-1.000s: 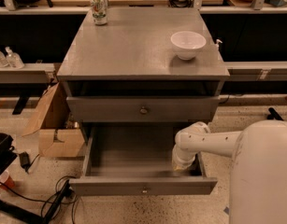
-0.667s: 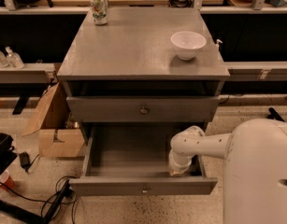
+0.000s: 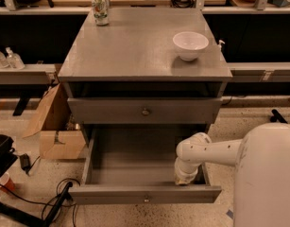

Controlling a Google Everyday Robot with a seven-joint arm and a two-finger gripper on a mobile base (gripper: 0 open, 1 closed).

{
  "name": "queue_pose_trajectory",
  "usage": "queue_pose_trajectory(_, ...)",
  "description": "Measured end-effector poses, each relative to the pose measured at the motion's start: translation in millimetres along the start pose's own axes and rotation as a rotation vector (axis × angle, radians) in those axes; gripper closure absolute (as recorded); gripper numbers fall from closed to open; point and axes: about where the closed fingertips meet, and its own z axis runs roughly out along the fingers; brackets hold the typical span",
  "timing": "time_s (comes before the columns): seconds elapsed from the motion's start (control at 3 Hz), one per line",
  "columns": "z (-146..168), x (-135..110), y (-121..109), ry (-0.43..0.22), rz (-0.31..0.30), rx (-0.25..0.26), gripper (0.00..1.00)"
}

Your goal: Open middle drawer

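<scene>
Much of middle drawer [image 3: 135, 156] lies bare; jaws at front-right edge, state hidden.

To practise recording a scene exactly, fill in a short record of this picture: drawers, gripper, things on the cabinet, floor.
middle drawer: pulled far out
upper drawer: partly open, round knob showing
gripper: down inside the middle drawer, at its front right corner
cabinet top: white bowl on the right, can at back left
floor, left of cabinet: cardboard box

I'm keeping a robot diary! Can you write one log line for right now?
middle drawer: pulled out | gripper: down inside it, near the front | on top: bowl, can
</scene>
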Motion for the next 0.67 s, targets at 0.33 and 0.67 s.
queue_pose_trajectory(0.33, -11.9, 8.3, 28.2, 0.015, 0.029, -0.035, 1.0)
queue_pose_trajectory(0.67, -11.9, 8.4, 27.8, 0.015, 0.029, -0.035, 1.0)
